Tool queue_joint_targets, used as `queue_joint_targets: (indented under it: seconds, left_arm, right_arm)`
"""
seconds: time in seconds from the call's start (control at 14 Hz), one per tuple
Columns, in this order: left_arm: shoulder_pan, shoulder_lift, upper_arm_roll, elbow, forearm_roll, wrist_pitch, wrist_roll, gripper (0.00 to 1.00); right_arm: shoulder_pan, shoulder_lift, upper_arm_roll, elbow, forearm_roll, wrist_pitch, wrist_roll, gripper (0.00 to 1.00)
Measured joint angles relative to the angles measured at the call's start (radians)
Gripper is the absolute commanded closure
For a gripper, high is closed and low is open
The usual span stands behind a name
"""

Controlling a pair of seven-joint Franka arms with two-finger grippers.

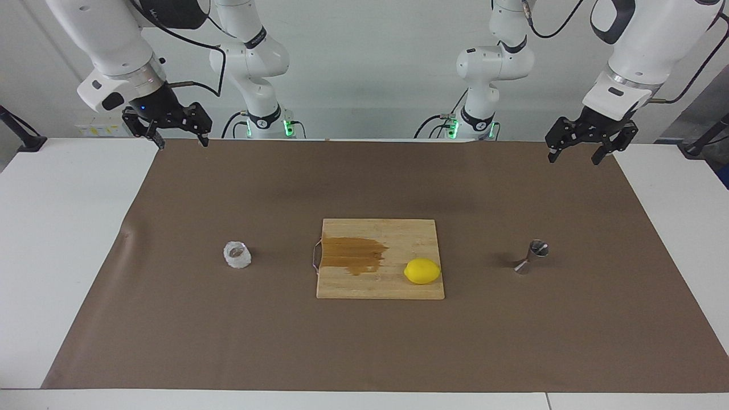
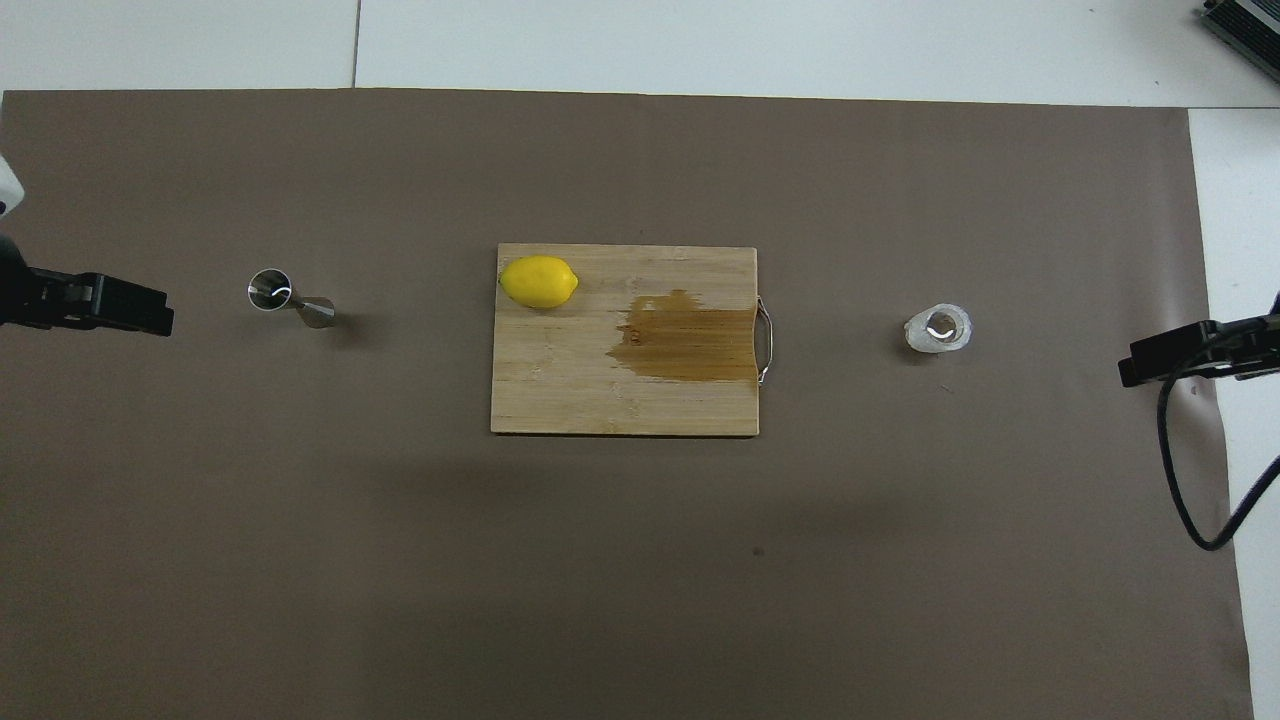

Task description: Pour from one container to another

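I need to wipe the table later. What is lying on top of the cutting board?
A lemon and a dark wet-looking stain lie on the cutting board. What is under the lemon is covered.

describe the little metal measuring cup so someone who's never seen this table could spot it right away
Start at the wooden cutting board in the middle of the brown mat. Go toward the left arm's end of the table, past the lemon, to the jigger standing alone on the mat. It is shiny steel and hourglass-shaped.
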Motion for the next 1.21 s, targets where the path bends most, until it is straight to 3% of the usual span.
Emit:
queue_joint_targets:
  seconds: [0.79,1.21]
  left_arm:
    - [-0.002,-0.003,-0.005,-0.025,-0.003,-0.014,-0.01,0.0]
    - [0.003,0.024,0.005,-0.066,-0.154,0.078,-0.264,0.0]
  right_arm:
    - [0.0,0.0,0.0,0.0,0.0,0.0,0.0,0.0]
    - [0.0,0.0,0.0,0.0,0.0,0.0,0.0,0.0]
